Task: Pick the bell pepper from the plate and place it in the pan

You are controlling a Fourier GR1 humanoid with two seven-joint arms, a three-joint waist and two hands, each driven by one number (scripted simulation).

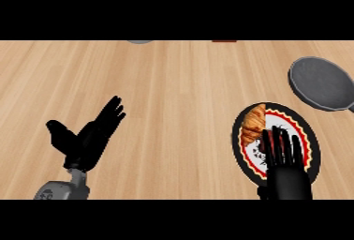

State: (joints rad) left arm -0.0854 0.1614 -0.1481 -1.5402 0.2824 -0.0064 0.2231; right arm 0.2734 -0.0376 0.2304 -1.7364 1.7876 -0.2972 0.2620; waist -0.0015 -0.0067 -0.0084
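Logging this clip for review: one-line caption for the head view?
Right hand reaches over the plate, pan beyond it; open left hand rests at left.

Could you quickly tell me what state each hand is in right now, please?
Left hand: open, fingers straight, resting over the counter, holding nothing.
Right hand: over the plate, fingers extended; open, nothing visibly held.

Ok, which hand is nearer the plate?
Right. The right hand is over the plate, fingers straight. The left hand rests open well off to the plate's left, over bare counter.
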